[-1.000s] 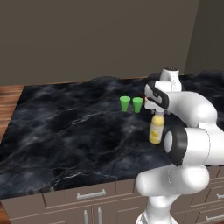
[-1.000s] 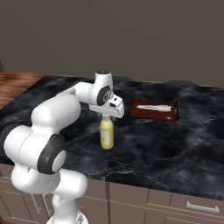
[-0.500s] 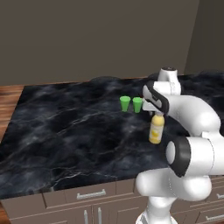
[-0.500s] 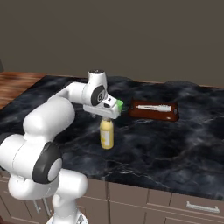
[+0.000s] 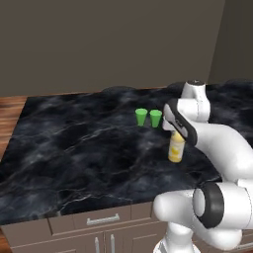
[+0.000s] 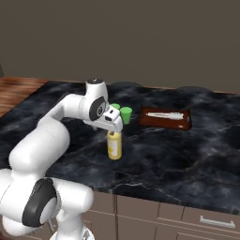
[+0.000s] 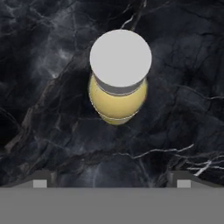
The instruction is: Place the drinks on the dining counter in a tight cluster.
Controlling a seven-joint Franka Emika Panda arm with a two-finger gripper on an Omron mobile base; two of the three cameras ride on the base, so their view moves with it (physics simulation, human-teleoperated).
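Observation:
One of the drinks, a yellow bottle (image 5: 176, 151) (image 6: 114, 147) with a pale grey cap, stands upright on the black marble dining counter (image 5: 74, 148) (image 6: 187, 154). My gripper (image 5: 177, 134) (image 6: 113, 126) hovers just over its cap, open, with nothing between the fingers. In the hand view I look straight down on the bottle (image 7: 118, 103). It stands free on the counter (image 7: 43, 87), clear of my gripper (image 7: 112, 181), whose fingertips (image 7: 40, 181) sit wide apart. The other drinks are out of view.
Two small green cups (image 5: 142, 116) (image 5: 155, 118) (image 6: 125, 114) stand just behind the bottle. A brown tray (image 6: 165, 124) holding a pale utensil lies to the right of them. Beige drawers (image 5: 99, 220) run under the counter's front edge.
The arm has shifted its elbow and turned the hand above the bottle. The yellow bottle has stayed where it stands, and the jaws remain wide.

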